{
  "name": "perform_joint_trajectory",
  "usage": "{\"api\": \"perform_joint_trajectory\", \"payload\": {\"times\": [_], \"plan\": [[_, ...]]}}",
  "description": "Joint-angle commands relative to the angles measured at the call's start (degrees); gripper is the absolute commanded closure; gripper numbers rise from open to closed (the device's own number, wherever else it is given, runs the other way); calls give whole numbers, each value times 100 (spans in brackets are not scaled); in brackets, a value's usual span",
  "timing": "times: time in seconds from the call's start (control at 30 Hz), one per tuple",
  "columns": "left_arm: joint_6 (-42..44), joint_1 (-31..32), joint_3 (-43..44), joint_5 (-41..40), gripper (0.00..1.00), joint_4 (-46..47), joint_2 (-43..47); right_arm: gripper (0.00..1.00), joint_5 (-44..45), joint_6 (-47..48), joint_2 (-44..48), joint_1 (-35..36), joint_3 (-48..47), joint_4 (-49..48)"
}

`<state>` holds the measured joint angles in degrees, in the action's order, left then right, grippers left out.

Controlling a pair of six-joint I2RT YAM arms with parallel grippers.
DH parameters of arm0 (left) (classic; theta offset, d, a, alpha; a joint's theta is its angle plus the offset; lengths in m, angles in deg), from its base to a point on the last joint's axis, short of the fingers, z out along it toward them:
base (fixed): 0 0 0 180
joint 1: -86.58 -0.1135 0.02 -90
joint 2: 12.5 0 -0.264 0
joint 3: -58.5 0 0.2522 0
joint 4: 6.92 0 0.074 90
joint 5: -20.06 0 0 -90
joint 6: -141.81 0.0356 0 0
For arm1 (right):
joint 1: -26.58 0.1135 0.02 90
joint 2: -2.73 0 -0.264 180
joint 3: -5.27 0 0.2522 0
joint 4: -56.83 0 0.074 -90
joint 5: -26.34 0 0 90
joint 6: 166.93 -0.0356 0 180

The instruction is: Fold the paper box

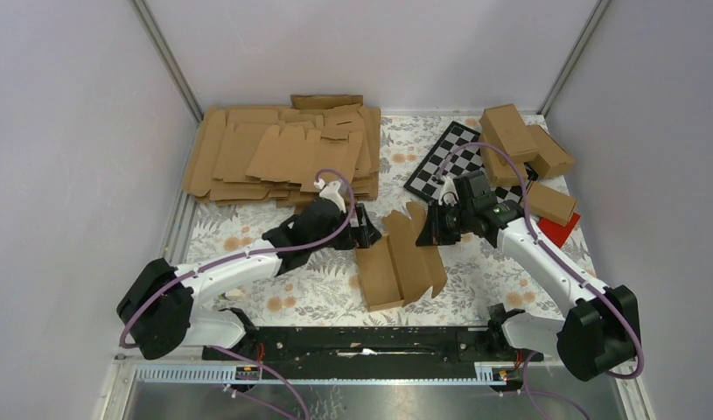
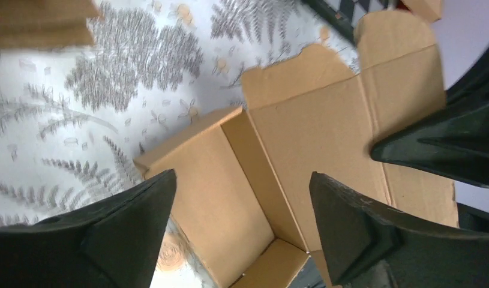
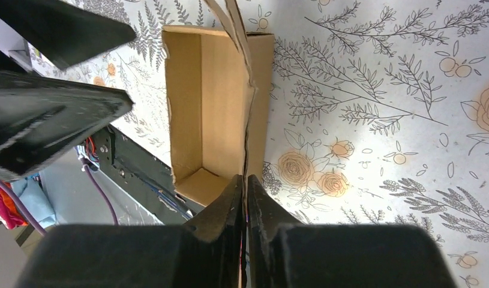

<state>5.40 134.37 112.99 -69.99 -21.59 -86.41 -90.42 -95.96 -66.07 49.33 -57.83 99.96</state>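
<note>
Top external view: the floral table [image 1: 274, 297] is carrying a heap of flat blanks [image 1: 274, 153] at about 11 o'clock and a few finished cartons [image 1: 519, 140] at about 2 o'clock. The paper box [image 1: 396, 262] is sitting right in the middle, a bit toward 6, and it's looking half built. The tray part is standing up with its walls formed, while the lid panel and flaps are fanning out toward 2.

The left gripper [image 1: 367, 229] is hovering at the box's 11 o'clock. In the left wrist view its fingers [image 2: 128, 222] are standing wide apart over the open tray, and they're not touching any cardboard as far as I can see. The right gripper [image 1: 425, 229] is coming in at the box's 1 o'clock. In the right wrist view its fingers [image 3: 221, 207] are pinching together on the thin edge of the upright panel beside the tray.

So I'm guessing we're at the lid-closing stage. The next move is probably calling for the right arm to be swinging that panel over the tray, with the left steadying the tray or tucking flaps.
</note>
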Motion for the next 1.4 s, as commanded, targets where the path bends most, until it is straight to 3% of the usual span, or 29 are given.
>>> {"api": "perform_joint_trajectory", "payload": {"times": [0.0, 0.23, 0.43, 0.8, 0.97, 1.07, 1.23, 1.3, 1.37], "plan": [[1070, -389, 76, 664, 6, 878, 132, 90, 137, 290, -137, 20, -564, 446], [1359, -915, 310, 2087, 4, 2630, -755, 92, 39, 383, -398, 20, -1056, 747], [1610, -929, 894, 2477, 9, 2936, -1495, 93, 435, 499, -528, 92, -1411, 1042], [1797, -1052, 1419, 3128, 8, 3279, -2228, 92, 941, 571, -879, 300, -1736, 1273], [1882, -1052, 1369, 3349, 28, 3228, -2224, 92, 1074, 531, -864, 303, -1692, 1205], [1864, -1052, 1437, 3380, 45, 3037, -2273, 92, 1037, 507, -877, 309, -1670, 1124], [1841, -1045, 1400, 3439, 55, 2953, -2280, 93, 1019, 492, -902, 310, -1713, 1075], [1857, -1050, 1350, 3295, 51, 2941, -2227, 93, 976, 488, -922, 322, -1734, 1079], [1952, -1060, 1320, 2979, 33, 2833, -2124, 93, 961, 504, -921, 348, -1731, 1079]]}}
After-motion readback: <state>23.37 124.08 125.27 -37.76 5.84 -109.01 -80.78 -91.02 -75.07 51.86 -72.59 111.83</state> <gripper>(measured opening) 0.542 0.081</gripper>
